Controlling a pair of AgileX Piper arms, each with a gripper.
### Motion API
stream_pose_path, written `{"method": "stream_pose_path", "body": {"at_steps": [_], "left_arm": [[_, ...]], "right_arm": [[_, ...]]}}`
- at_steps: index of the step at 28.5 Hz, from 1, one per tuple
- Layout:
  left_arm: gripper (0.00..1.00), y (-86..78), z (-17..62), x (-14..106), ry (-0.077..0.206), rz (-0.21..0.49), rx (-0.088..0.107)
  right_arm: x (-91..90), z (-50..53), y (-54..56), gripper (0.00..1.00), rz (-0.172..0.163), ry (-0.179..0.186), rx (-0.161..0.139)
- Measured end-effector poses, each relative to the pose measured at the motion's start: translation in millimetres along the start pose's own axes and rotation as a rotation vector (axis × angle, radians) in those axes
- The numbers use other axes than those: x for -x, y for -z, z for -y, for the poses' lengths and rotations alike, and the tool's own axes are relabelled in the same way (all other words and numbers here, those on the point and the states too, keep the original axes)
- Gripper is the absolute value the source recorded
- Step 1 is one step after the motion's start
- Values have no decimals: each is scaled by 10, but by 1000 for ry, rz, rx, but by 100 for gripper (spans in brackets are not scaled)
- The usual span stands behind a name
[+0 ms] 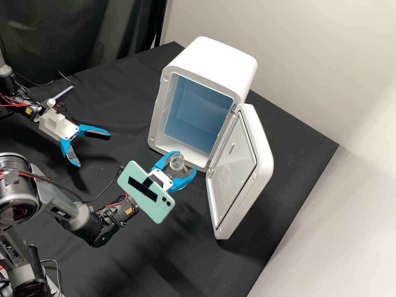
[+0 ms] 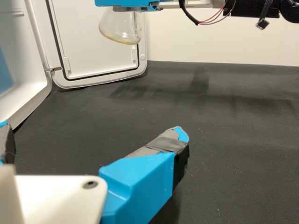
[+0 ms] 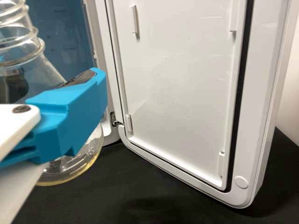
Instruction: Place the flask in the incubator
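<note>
The clear glass conical flask is gripped in the right hand, raised off the black worktop. Just ahead of that hand the white, blue-lined incubator is seen open. Insertion is judged to be in hand; forward travel over the sill, then release, is called for. The left hand is spread wide, well aside.

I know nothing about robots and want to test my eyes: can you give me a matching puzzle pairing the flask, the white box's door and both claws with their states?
Things:
1. flask
2. incubator door
3. left gripper
4. right gripper

States:
A. swung wide open
B. open, holding nothing
C. clear glass, held in the air
D. shut on the flask

Pairs: 1-C, 2-A, 3-B, 4-D
</note>
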Motion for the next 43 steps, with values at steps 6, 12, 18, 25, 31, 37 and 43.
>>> {"method": "stream_pose_path", "body": {"at_steps": [6,12,18,25,31,37,43], "left_arm": [[100,0,0,0,0,0,0],[100,0,0,0,0,0,0],[100,0,0,0,0,0,0],[100,0,0,0,0,0,0],[100,0,0,0,0,0,0],[100,0,0,0,0,0,0],[100,0,0,0,0,0,0]], "right_arm": [[-1,3,2,0,-1,1,0],[-16,31,23,0,-10,12,-2],[-185,97,48,0,-23,22,-16],[-526,139,130,0,-34,-3,-6],[-780,215,175,0,-17,20,4],[-979,248,256,0,-28,-4,18],[-1189,346,358,0,-42,20,56]]}}
